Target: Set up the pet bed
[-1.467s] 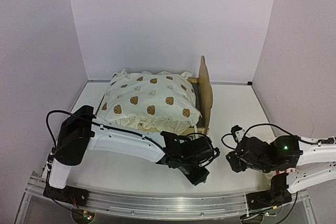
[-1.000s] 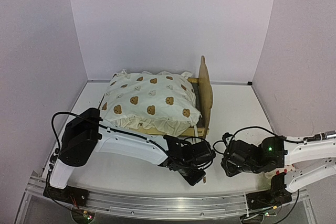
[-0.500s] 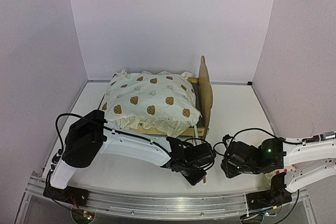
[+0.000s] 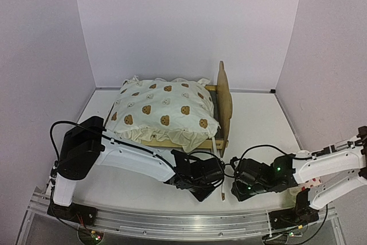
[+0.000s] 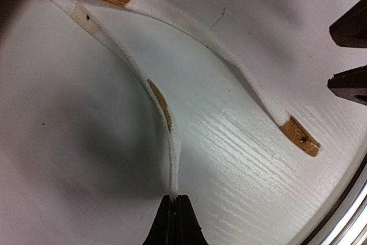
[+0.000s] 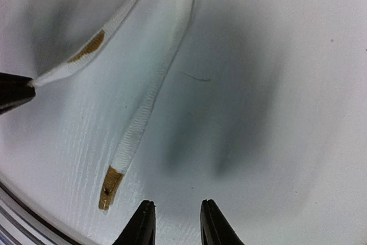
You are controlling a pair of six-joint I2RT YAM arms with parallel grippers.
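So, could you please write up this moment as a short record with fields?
bed: light plywood pet bed, bear-ear headboard, on the white table
cushion: cream bear-print cushion, lying on the bed
left gripper: shut on the end of a cream fabric tie
right gripper: open, empty, beside the tan tip of the second cream tie

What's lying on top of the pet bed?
A cream bear-print cushion covers the pet bed; only the headboard and near rail show. The base underneath is hidden.
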